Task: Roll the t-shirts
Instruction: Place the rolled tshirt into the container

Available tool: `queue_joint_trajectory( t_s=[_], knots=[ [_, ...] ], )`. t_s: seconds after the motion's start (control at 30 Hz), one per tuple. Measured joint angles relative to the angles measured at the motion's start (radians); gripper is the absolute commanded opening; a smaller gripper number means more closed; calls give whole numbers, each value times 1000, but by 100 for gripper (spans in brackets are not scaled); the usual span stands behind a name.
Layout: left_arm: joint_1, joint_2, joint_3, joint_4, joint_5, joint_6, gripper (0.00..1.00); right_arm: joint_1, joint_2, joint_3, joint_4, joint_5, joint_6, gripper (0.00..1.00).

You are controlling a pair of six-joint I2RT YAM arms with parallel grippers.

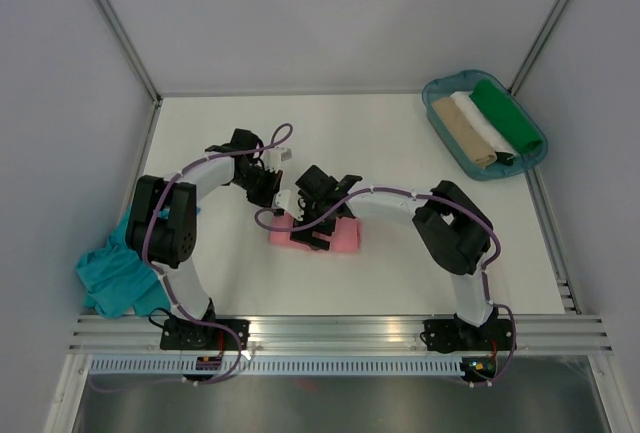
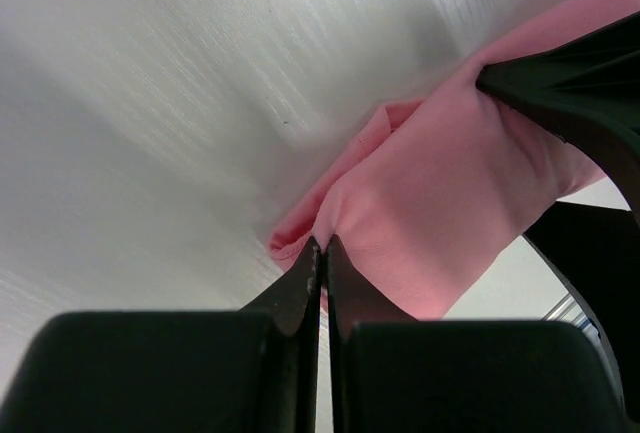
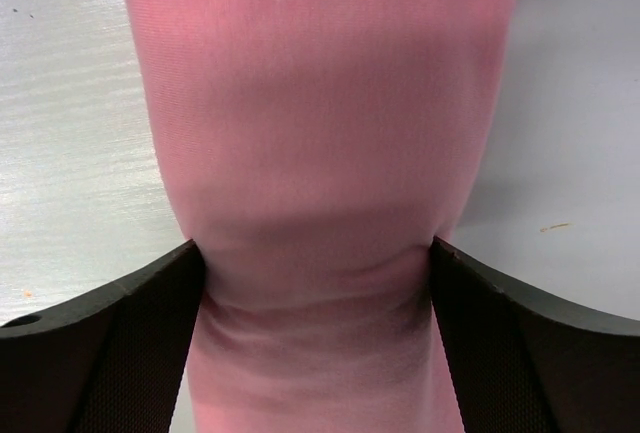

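The salmon pink t-shirt (image 1: 345, 240) lies as a thick roll on the white table, mid-front. My right gripper (image 1: 312, 225) straddles the roll from above; in the right wrist view its fingers (image 3: 150, 303) press into both sides of the pink roll (image 3: 320, 103), but the gripper (image 3: 317, 248) is still wide open, just closing on it. My left gripper (image 1: 283, 203) is at the roll's left end; in the left wrist view its jaws (image 2: 321, 243) are closed and pinch a fold of the pink fabric (image 2: 450, 193). The teal blue t-shirt (image 1: 115, 273) lies crumpled at the table's front left, partly behind the left arm.
A rigid teal tray (image 1: 455, 78) at the back right holds three rolled cloths: beige, white and green. Grey walls and metal posts bound the table on three sides. An aluminium rail runs along the near edge with both arm bases.
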Motion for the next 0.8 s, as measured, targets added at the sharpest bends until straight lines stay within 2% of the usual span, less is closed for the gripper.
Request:
queue_joint_trajectory(
  t_s=[0.07, 0.1, 0.13, 0.23, 0.37, 0.4, 0.47, 0.53, 0.67, 0.77, 0.8],
  knots=[
    [0, 0, 1, -2, 0, 2, 9, 1, 0, 0, 0, 9, 0, 84],
    [0, 0, 1, -3, -1, 3, 15, 2, 0, 0, 0, 13, 0, 73],
    [0, 0, 1, -3, -1, 5, 28, 2, 0, 0, 0, 17, 0, 68],
    [0, 0, 4, -6, -13, 17, 45, 3, -1, -2, 0, 34, 8, 62],
    [2, -1, 10, -11, -28, 21, 49, 3, -14, -22, 13, 45, 15, 56],
    [2, -1, 14, -14, -29, 21, 50, 3, -18, -28, 16, 48, 17, 51],
    [3, -1, 26, -21, -34, 21, 50, 3, -29, -43, 23, 62, 20, 48],
    [5, -3, 39, -29, -42, 21, 51, 2, -43, -63, 32, 73, 24, 40],
    [26, -6, 68, -40, -57, 21, 52, -22, -93, -130, 43, 87, 24, 31],
    [48, -10, 89, -48, -80, 28, 52, -76, -140, -188, 44, 92, 23, 21],
    [53, -11, 95, -49, -84, 32, 52, -99, -153, -205, 43, 95, 23, 12]
  ],
)
